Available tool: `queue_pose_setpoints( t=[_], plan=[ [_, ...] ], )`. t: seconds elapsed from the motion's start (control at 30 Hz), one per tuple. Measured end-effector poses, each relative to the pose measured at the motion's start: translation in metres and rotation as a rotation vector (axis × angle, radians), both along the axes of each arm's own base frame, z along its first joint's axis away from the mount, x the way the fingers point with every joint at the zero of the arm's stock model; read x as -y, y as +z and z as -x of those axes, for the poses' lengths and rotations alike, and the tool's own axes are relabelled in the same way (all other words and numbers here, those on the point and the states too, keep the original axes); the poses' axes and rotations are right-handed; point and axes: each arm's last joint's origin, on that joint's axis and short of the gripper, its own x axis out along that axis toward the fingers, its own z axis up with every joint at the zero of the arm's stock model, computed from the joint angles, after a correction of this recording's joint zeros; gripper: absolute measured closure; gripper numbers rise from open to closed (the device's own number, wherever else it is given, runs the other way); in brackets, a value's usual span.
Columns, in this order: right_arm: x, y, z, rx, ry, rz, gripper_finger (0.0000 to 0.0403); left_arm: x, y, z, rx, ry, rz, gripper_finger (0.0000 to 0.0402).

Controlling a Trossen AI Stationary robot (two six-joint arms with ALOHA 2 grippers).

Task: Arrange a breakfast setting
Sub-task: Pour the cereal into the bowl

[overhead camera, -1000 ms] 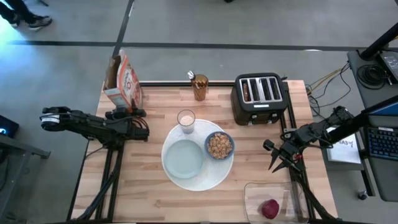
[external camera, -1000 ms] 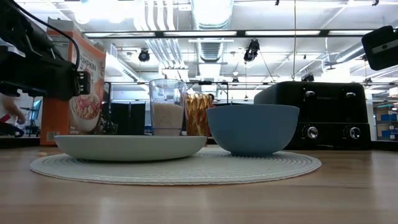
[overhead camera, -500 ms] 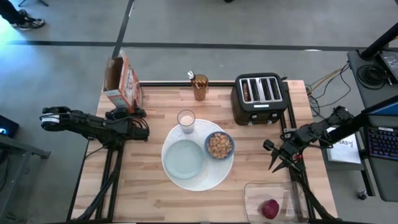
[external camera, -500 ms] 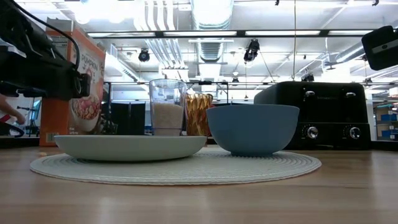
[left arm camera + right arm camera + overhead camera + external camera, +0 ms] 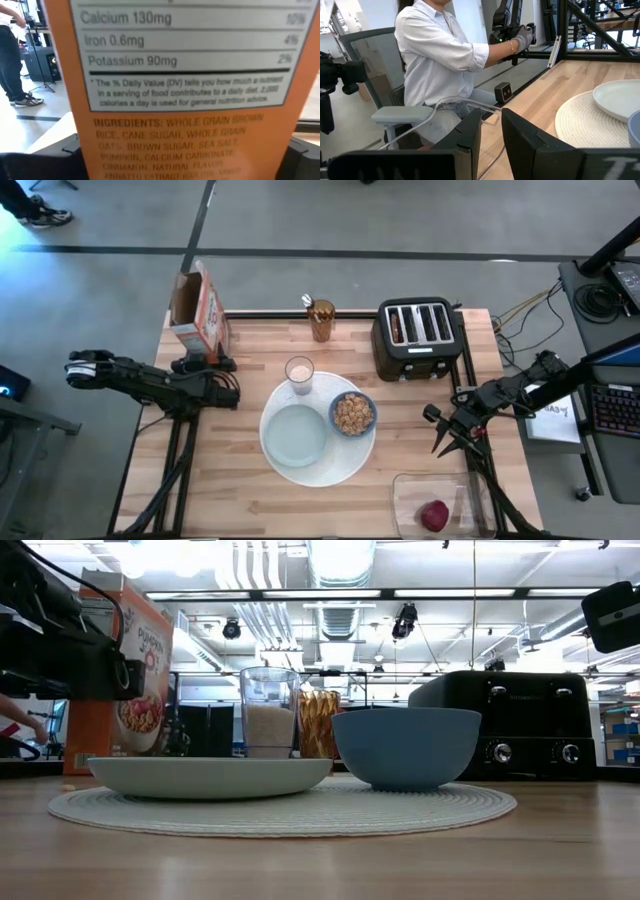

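**Cereal box set down at the far left corner, setting half built**

At the desk's far left corner, the left gripper (image 5: 205,363) sits about halfway up the orange-and-white cereal box (image 5: 196,310), fingers spread wide either side of it and gripping nothing; the box stands upright on its own, parked clear of the place setting. Mid-desk, the large round white placemat (image 5: 355,455) carries the pale green-white plate (image 5: 296,435) and the small blue bowl (image 5: 352,414), already filled with cereal. The milk glass (image 5: 299,372) stands just inside the placemat's far edge. Over by the right edge waits the right gripper (image 5: 442,435), fingers nearly together, holding nothing. Near the right corner, the small red fruit (image 5: 434,515) lies in a clear container (image 5: 407,490), not yet served. Toast and spoon, I can't make out for certain.
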Motion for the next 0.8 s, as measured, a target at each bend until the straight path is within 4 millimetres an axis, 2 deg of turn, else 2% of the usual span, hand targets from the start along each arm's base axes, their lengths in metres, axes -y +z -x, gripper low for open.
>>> queue_pose_setpoints(
  t=[0.6,0.8],
  plan=[
    [0.0,0.0,0.0,0.0,0.0,0.0,0.0335,0.0,0.009,0.004,0.051,-0.01,-0.076,0.0053],
    [0.0,0.0,0.0,0.0,0.0,0.0,0.0335,0.0,0.038,-0.002,-0.004,-0.013,-0.079,0.0053]
  ],
)
